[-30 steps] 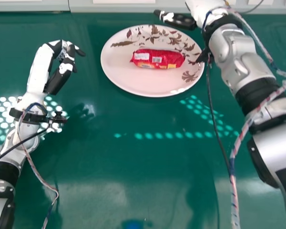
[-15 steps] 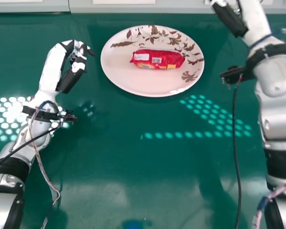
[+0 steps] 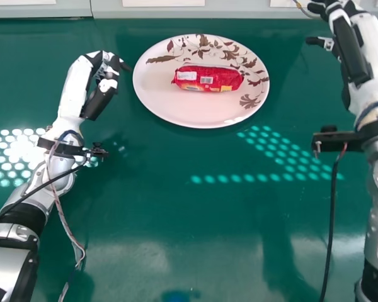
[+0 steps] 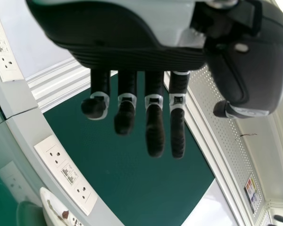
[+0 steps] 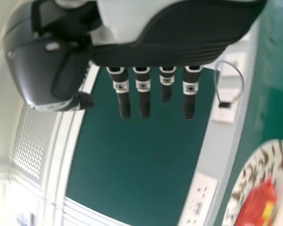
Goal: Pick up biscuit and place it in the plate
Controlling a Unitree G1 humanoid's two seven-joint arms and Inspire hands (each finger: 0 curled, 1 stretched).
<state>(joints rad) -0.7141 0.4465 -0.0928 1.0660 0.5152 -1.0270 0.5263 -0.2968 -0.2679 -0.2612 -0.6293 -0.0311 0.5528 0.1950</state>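
Red-wrapped biscuit [image 3: 208,78] flat on the plate [image 3: 162,106], wholly inside the rim, the plate resting on the green bench [image 3: 195,220]. Runs crosswise, long axis left to right before the robot, with bare plate beyond both ends.

Nearer of the two: left robot hand [image 3: 100,95], just outside the plate's left rim. From there, biscuit to the right and nearly level, left end foremost, so end-on rather than broadside. Fingers loosely bent, open, with nothing in hold.

Farther off: right robot hand [image 3: 351,50], beyond the right rim and somewhat farther forward. From there, biscuit to the left and slightly back towards the robot. Fingers fairly straight, open, likewise empty.

Placing apparently complete, to judge by the biscuit's position; probably no grasp needed, only a clear retreat. Best kept leftward for the nearer hand: a rightward swing could knock the rim or shove the biscuit along its length.
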